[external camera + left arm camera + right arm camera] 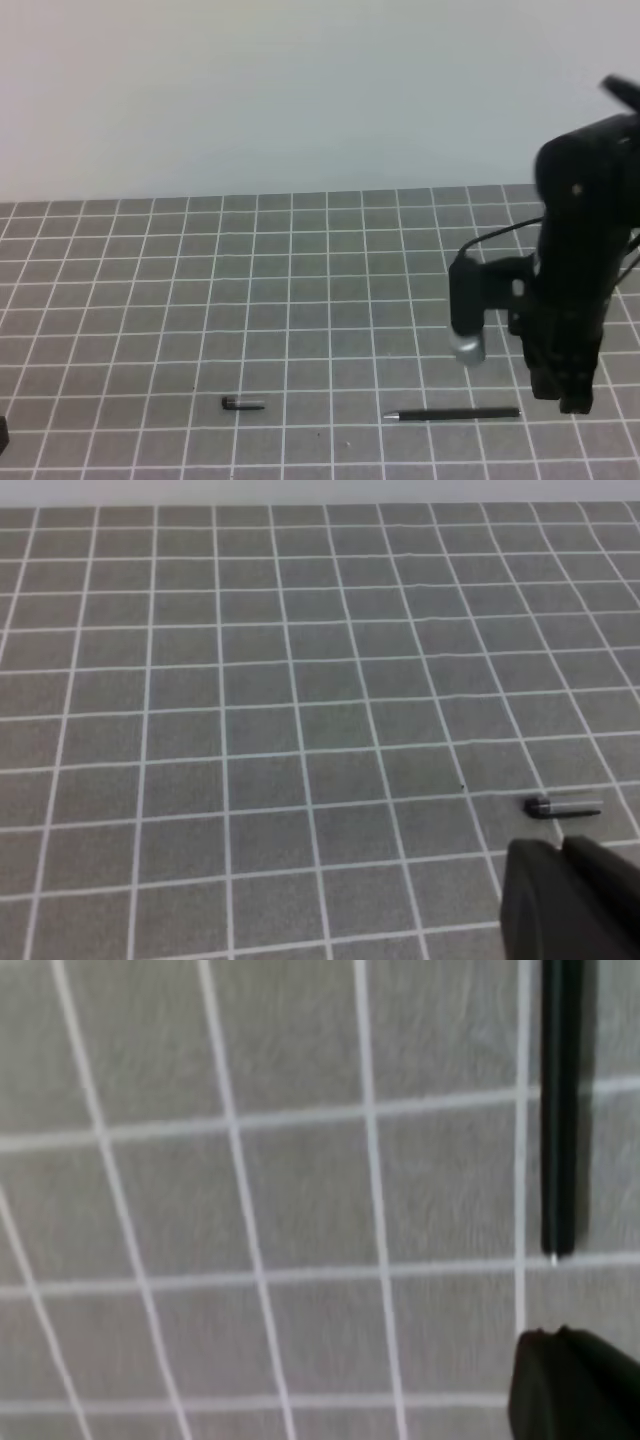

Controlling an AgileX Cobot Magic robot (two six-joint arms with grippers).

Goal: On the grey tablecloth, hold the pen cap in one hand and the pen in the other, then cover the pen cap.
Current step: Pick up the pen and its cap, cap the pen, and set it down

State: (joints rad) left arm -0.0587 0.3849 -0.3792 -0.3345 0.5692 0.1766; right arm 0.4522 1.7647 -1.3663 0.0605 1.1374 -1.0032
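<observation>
The grey tablecloth (pixel 300 300) covers the whole table. The pen cap (pixel 243 404) lies flat near the front, left of centre. It also shows in the left wrist view (pixel 562 807), just beyond a dark part of my left gripper (pixel 570 905). The pen (pixel 455 413) lies flat near the front right with its silvery tip pointing left. My right gripper (pixel 572 403) points down just right of the pen's back end, close above the cloth. The right wrist view shows the pen (pixel 558 1110) lying free. I cannot tell how the jaws of either gripper stand.
A pale wall (pixel 300 90) rises behind the cloth's far edge. A silver-ended black cylinder (pixel 466 310) on the right arm hangs above the cloth behind the pen. A dark sliver of the left arm (pixel 2 432) shows at the bottom left edge.
</observation>
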